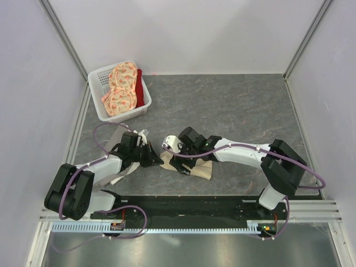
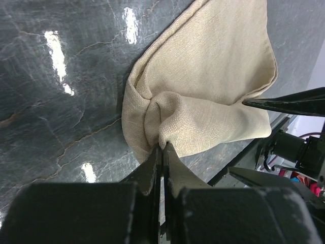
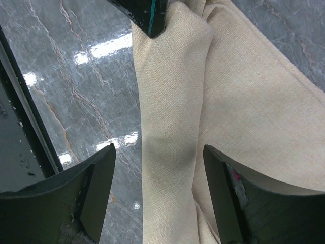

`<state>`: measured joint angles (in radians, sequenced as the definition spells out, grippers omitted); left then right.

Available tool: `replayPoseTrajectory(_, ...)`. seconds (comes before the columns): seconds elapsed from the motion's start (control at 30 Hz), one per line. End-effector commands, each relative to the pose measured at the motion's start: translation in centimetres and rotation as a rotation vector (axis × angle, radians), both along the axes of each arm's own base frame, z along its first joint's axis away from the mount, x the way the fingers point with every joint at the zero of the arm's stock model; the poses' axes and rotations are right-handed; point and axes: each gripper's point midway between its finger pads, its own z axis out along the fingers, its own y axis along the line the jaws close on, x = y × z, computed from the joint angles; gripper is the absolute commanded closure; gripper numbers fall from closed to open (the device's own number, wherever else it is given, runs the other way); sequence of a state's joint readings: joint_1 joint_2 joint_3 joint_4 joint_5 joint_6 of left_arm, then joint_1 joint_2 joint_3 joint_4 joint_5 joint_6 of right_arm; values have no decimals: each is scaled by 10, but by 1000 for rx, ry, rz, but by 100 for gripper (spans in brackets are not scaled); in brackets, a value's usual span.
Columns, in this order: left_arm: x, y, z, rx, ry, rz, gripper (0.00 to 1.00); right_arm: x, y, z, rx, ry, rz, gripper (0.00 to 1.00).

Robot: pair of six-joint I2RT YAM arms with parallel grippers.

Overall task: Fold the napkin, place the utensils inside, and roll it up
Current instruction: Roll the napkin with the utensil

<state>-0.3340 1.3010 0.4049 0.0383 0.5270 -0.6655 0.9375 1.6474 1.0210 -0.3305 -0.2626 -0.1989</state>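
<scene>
The beige napkin (image 1: 203,168) lies partly rolled on the dark marbled table, between the two arms near the front edge. My left gripper (image 2: 163,146) is shut on one bunched end of the roll (image 2: 167,119). In the top view that gripper (image 1: 157,159) sits at the napkin's left tip. My right gripper (image 3: 158,165) is open, its jaws standing on either side of the rolled strip (image 3: 170,137) without touching it, and the flat part of the napkin (image 3: 254,101) spreads to the back. No utensils show in any view.
A white basket (image 1: 100,72) at the back left holds orange floral cloths (image 1: 121,89) and a red cloth (image 1: 140,89). A grey-and-white cloth (image 1: 119,175) lies under the left arm. The black base rail (image 1: 189,203) runs along the front edge.
</scene>
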Motion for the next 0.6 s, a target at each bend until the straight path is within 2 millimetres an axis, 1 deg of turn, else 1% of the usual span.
replayPoseTrajectory(0.0, 11, -1, 9, -12, -11, 16, 98, 3, -1, -15, -28, -8, 4, 24)
replayPoseTrajectory(0.07, 12, -2, 10, -14, -11, 17, 98, 1, -1, -18, -35, 2, 5, 26)
replayPoseTrajectory(0.2, 13, -2, 11, -19, -10, 15, 98, 0, -2, -25, -50, 13, 9, 33)
replayPoseTrajectory(0.3, 14, -3, 12, -26, -11, 12, 98, -1, -2, -33, -69, 35, 13, 38)
replayPoseTrajectory(0.33, 14, -5, 13, -32, -14, 7, 98, -3, -4, -39, -85, 55, 12, 40)
replayPoseTrajectory(0.4, 14, -6, 15, -42, -22, 0, 98, -4, -5, -43, -100, 69, 3, 48)
replayPoseTrajectory(0.43, 15, -7, 18, -49, -29, -4, 98, -6, -8, -49, -120, 89, -2, 52)
replayPoseTrajectory(0.47, 16, -8, 19, -49, -36, -9, 97, -7, -9, -51, -128, 108, -8, 57)
replayPoseTrajectory(0.5, 17, -7, 20, -48, -44, -10, 92, -8, -8, -50, -123, 129, -8, 60)
replayPoseTrajectory(0.53, 18, -6, 23, -44, -48, -9, 85, -12, -10, -53, -123, 177, -6, 61)
replayPoseTrajectory(0.57, 19, -5, 23, -35, -56, -14, 70, -14, -10, -53, -120, 209, -8, 63)
